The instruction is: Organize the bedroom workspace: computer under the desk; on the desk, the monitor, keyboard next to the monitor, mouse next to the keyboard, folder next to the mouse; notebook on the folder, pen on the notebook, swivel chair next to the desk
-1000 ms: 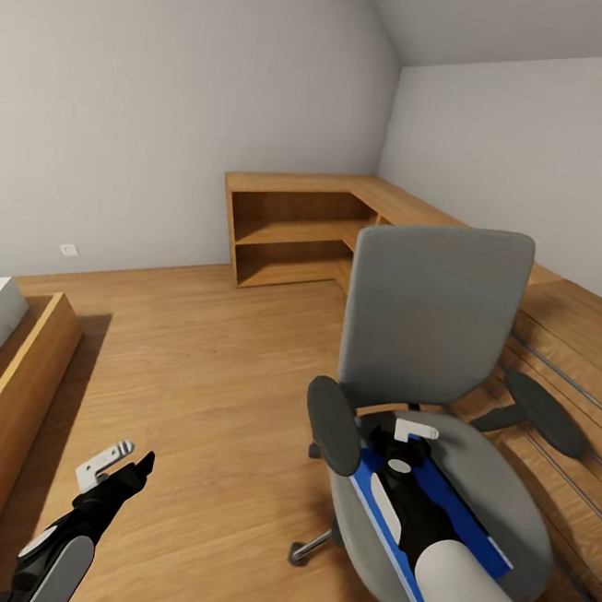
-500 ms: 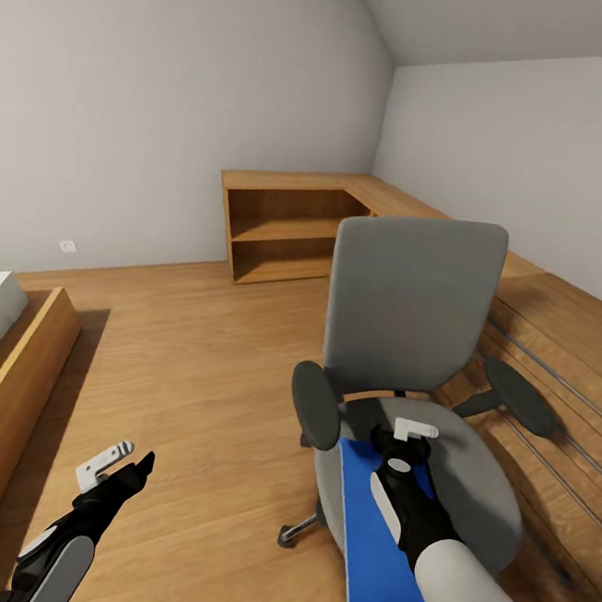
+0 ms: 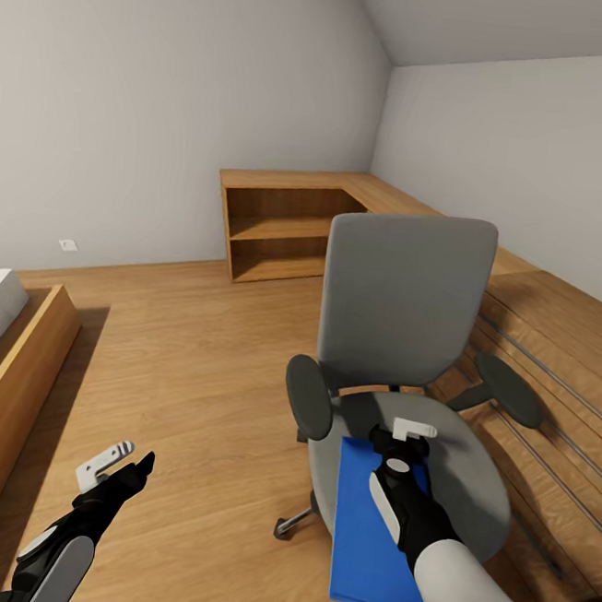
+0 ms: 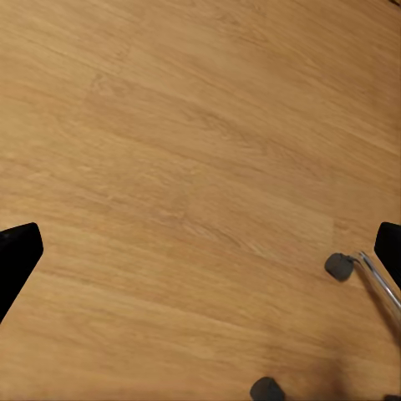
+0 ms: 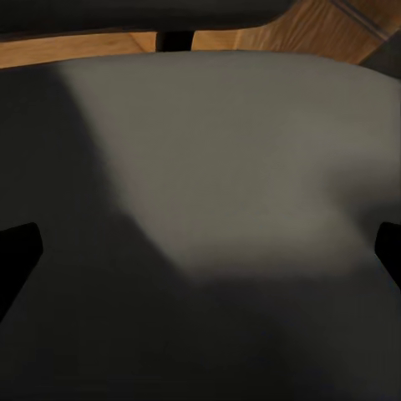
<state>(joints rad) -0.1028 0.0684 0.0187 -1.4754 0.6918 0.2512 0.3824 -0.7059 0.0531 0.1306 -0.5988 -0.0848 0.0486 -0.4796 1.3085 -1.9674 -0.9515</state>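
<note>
The grey swivel chair (image 3: 404,293) stands on the wooden floor at centre right, its seat (image 5: 217,167) lying between my right gripper's spread fingers. The blue folder (image 3: 365,530) lies on the seat and hangs out over its front edge. My right gripper (image 3: 403,434) (image 5: 200,251) hovers open over the seat just past the folder's far end, with the forearm above the folder. My left gripper (image 3: 122,463) (image 4: 200,251) is open over bare floor, left of the chair, and a chair wheel (image 4: 338,266) shows near it. The desk is out of view.
A wooden L-shaped shelf unit (image 3: 282,220) fills the far corner. A light wooden drawer chest (image 3: 563,366) stands close behind and right of the chair. A wooden bed frame (image 3: 4,390) with a white mattress runs along the left. Open floor (image 3: 202,365) lies between.
The folder has swung from lying diagonally across the seat to pointing forward and hanging over its front edge. The chair has turned and shifted left in the picture. The left arm is still.
</note>
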